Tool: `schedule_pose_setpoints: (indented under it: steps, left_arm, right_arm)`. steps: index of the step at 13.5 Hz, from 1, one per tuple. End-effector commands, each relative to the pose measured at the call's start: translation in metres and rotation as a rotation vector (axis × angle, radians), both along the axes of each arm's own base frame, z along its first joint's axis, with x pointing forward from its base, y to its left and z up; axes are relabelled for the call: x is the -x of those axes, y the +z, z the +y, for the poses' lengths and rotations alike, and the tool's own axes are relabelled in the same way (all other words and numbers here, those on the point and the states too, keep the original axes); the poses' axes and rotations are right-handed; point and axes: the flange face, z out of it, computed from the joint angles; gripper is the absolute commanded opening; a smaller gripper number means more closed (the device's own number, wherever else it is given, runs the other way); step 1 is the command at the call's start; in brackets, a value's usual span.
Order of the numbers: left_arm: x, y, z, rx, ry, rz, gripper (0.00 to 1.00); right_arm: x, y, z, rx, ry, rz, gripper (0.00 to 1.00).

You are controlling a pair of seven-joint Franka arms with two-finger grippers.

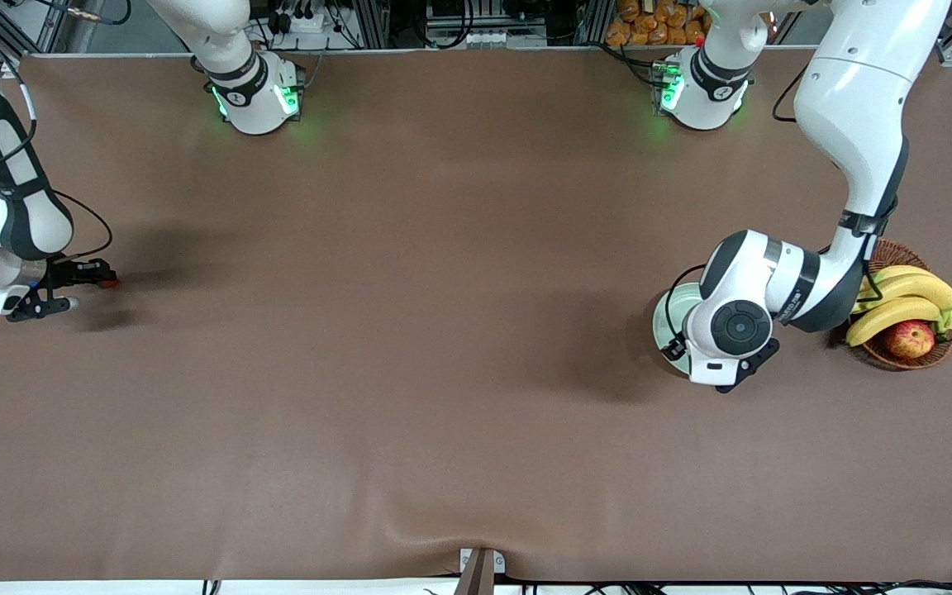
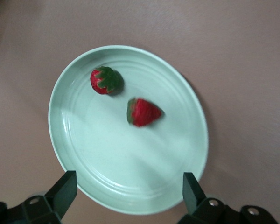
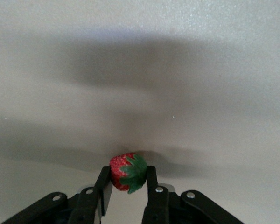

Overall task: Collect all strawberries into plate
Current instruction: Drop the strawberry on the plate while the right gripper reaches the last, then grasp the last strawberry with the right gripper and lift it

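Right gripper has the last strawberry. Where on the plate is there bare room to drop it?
The plate holds two strawberries toward one rim. The half under the open left gripper is bare. The right gripper is shut on the third strawberry. Beside the plate, the fruit basket stands clear of it.

My table (image 1: 443, 330) with brown cloth
Plate (image 1: 664, 318) and fruit basket (image 1: 897, 357) at three o'clock.

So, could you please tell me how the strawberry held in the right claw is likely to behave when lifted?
The strawberry is tiny, so probably very light. The right claw pinches its rounded sides near the leafy cap, so it might slip or pivot. If it is real fruit, a hard squeeze could bruise it. Set on the plate, its tapered shape would likely roll a little before settling.
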Motion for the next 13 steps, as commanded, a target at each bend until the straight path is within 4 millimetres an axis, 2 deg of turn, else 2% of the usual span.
schedule_pose_setpoints:
  steps: [1, 3, 6, 8, 10, 13]
  left_arm:
    - [0.0, 0.034, -0.007, -0.009, -0.004, -0.038, 1.0]
    - [-0.002, 0.05, -0.017, 0.007, -0.014, -0.065, 1.0]
    - [-0.004, 0.072, -0.03, 0.04, -0.004, -0.077, 1.0]
    - [-0.006, 0.089, -0.043, 0.073, -0.006, -0.086, 1.0]
    - [-0.009, 0.102, -0.052, 0.105, -0.003, -0.101, 1.0]
    - [-0.007, 0.117, -0.064, 0.128, -0.018, -0.119, 1.0]
  right_arm:
    - [-0.026, 0.028, 0.016, 0.006, 0.053, 0.017, 0.0]
    - [-0.051, 0.054, 0.032, 0.009, 0.046, 0.046, 0.0]
    - [-0.089, 0.096, 0.077, -0.018, -0.001, 0.087, 0.0]
    - [-0.11, 0.12, 0.116, -0.018, -0.053, 0.113, 0.0]
    - [-0.125, 0.142, 0.163, -0.032, -0.128, 0.148, 0.0]
    - [-0.142, 0.172, 0.246, -0.013, -0.259, 0.194, 0.0]
